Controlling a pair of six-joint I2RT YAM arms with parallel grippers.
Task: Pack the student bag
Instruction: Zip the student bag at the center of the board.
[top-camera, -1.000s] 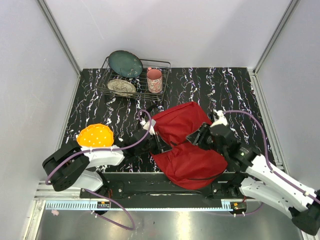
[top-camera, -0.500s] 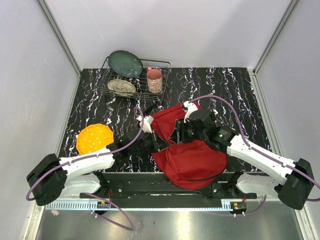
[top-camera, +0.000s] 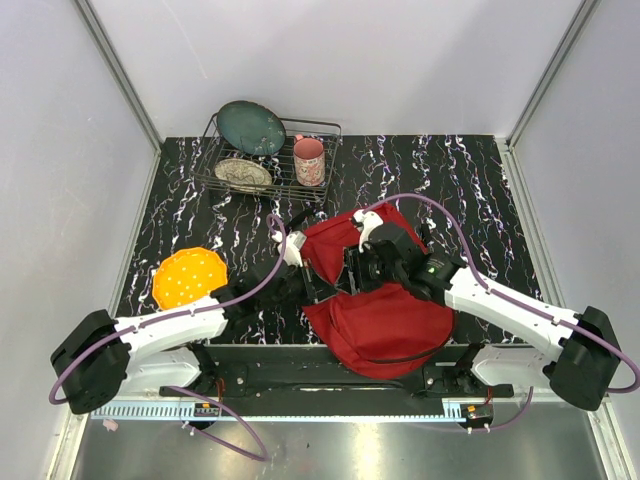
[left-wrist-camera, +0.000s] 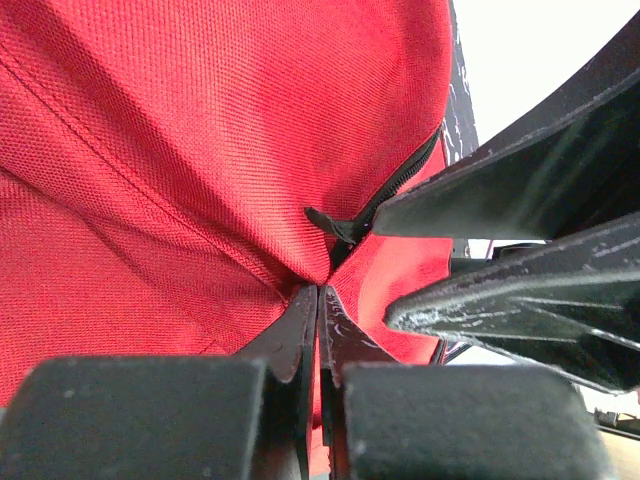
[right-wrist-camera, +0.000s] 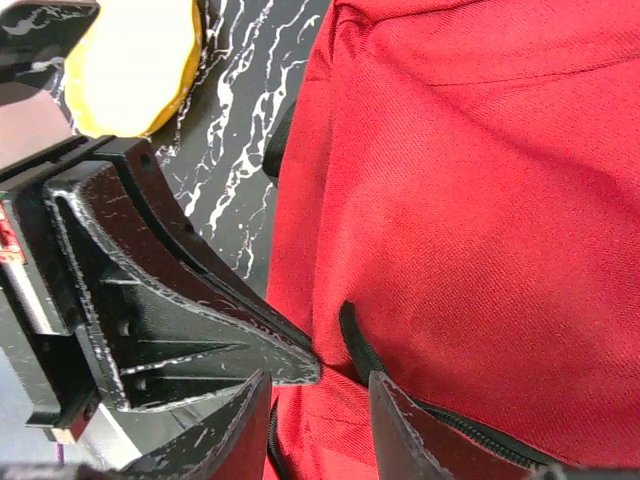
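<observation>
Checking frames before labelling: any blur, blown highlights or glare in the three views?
Top view: even light, sharp throughout, no glare on the bag. Left wrist: bag weave crisp, left gripper blurred up close, top right corner blown white. Right wrist: yellow disc overexposed and soft, bag fabric slightly soft.

My right gripper (top-camera: 347, 272), earlier at the right side of the student bag (top-camera: 390, 325), now reaches across it beside my left gripper (top-camera: 315, 287).
</observation>
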